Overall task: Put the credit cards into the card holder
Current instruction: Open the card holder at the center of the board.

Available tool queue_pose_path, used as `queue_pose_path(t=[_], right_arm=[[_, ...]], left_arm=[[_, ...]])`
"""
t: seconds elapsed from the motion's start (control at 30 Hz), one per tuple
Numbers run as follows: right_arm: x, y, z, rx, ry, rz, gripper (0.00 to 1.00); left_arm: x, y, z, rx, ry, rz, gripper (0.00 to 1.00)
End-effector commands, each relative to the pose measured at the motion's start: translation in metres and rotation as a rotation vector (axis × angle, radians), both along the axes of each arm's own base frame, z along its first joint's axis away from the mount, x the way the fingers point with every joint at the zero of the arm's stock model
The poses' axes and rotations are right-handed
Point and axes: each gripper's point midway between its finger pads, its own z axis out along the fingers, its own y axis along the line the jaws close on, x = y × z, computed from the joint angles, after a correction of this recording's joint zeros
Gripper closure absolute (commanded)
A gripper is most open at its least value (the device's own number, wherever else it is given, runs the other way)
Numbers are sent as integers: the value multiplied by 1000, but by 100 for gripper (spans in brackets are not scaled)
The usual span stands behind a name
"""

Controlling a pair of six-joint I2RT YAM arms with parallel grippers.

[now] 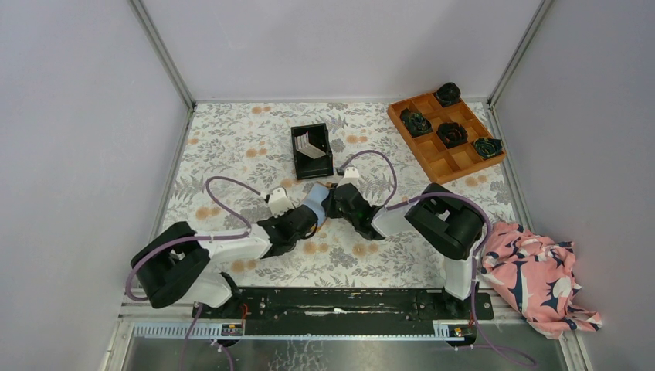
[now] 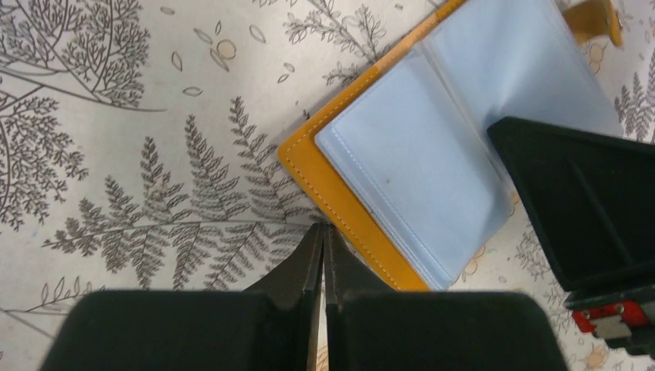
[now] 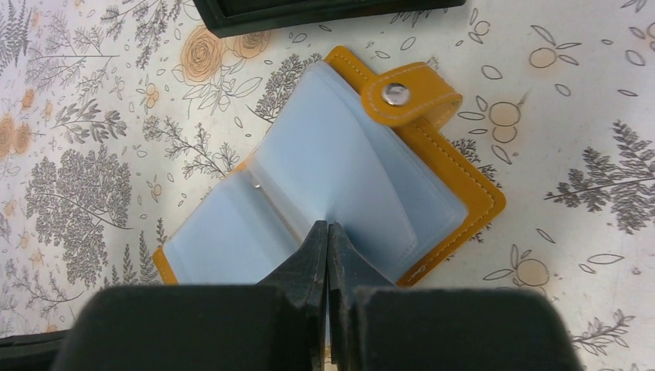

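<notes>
The card holder [image 1: 315,201] lies open on the floral table between my two grippers, orange-tan outside [image 2: 324,182] and light blue pockets inside [image 3: 232,232]. My right gripper [image 3: 328,226] is shut, and a raised blue pocket leaf [image 3: 363,170] runs up into its tips; the same gripper shows in the top view [image 1: 335,199]. My left gripper [image 2: 324,228] is shut, its tips right against the holder's orange edge with nothing visible between them. The credit cards [image 1: 311,145], pale and silvery, stand in the black bin [image 1: 297,154] just beyond the holder.
An orange compartment tray [image 1: 444,161] with dark rosettes sits at the back right. A pink patterned cloth [image 1: 541,270] lies off the table's right edge. The black bin's near wall [image 3: 324,11] is close above the holder. Grey walls enclose the table.
</notes>
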Motion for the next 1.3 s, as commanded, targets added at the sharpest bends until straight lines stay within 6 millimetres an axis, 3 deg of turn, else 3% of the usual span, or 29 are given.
queue_pose_path(t=[0.0,0.23,0.57,0.7,1.1,1.17,1.27], right_arm=[[-25,-52,-54,-215,137,-29,100],[-34,-57,-55,-224,137,-33,100],[-57,-46,-51,-248,115,-9,99],[-55,-47,-43,-255,93,-22,94],[-22,-27,39,-290,-88,25,61],[-16,-21,55,-277,-120,39,57],[-4,-14,78,-289,-179,56,41]], left_arm=[[5,2,-13,55,12,19,95],[19,9,-25,91,23,55,95],[33,27,-33,99,32,88,95],[32,28,-31,97,31,86,95],[28,48,-3,102,-45,136,90],[30,50,3,113,-57,146,83],[37,54,18,132,-88,170,72]])
